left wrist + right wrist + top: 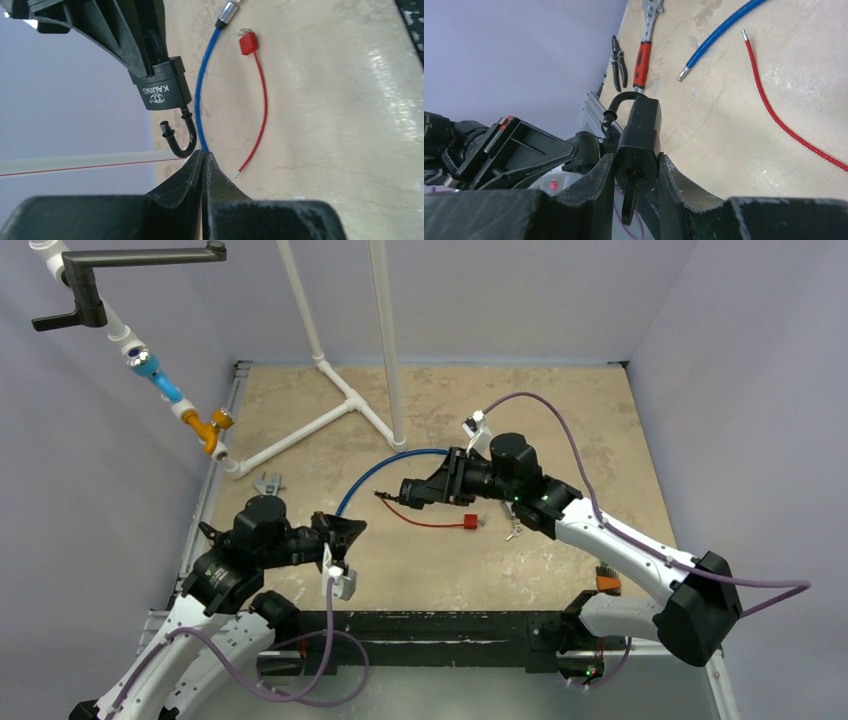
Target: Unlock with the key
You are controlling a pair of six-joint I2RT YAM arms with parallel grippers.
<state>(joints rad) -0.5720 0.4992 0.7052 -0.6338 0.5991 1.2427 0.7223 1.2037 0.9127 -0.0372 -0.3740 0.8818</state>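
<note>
While the right end effector [635,161] grips the padlock [640,131] by its body, held clear of the desk [734,130], the lock's long axis runs from that wrist toward the other arm. Shackle [181,140] end faces the left end effector [204,159], which is closed & empty, tips just beside it. The key [629,202] pokes out the opp. end, so the left prob. has to reach round.

The table [560,410] has a sandy top that looks like stone. A blue cable [198,90] and a red wire [265,100] lie on it, close together. A wrench [642,65] and pliers [620,67] lie side by side near its edge.
</note>
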